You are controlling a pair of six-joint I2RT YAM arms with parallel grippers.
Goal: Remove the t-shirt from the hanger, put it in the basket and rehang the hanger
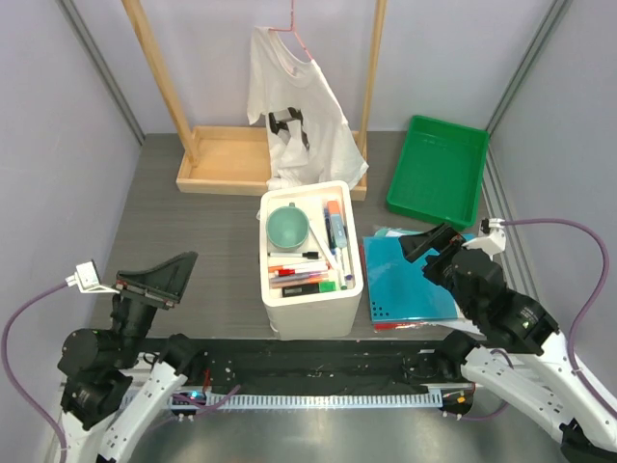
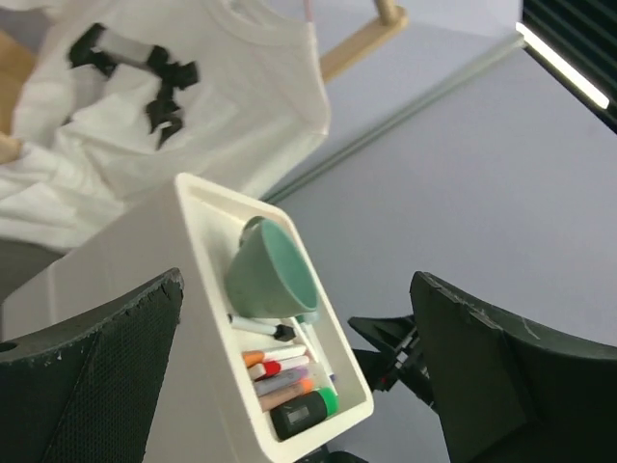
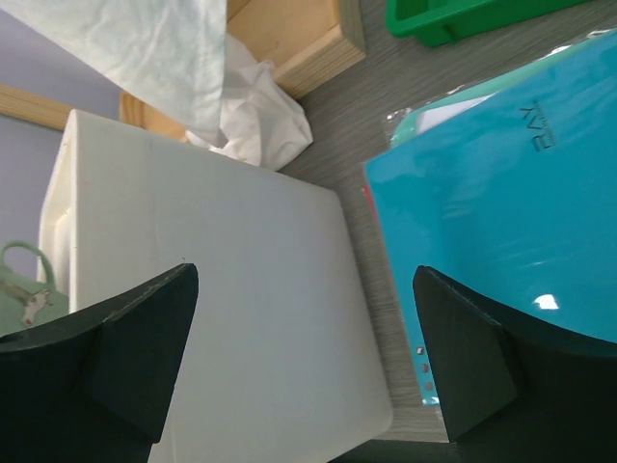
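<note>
The white t-shirt (image 1: pixel 294 116) with a black chest print hangs on the pink wire hanger (image 1: pixel 292 34) from the wooden rack at the back centre; its lower part rests crumpled on the rack's base. It also shows in the left wrist view (image 2: pixel 174 106) and its hem in the right wrist view (image 3: pixel 154 48). My left gripper (image 1: pixel 159 278) is open and empty at the near left, far from the shirt. My right gripper (image 1: pixel 432 243) is open and empty over the teal folder, at the near right.
A white organiser box (image 1: pixel 308 258) holding a green cup and markers stands in the middle, in front of the shirt. A green tray (image 1: pixel 439 169) lies at the back right. A teal folder (image 1: pixel 410 275) lies right of the box. The wooden rack base (image 1: pixel 217 159) sits behind.
</note>
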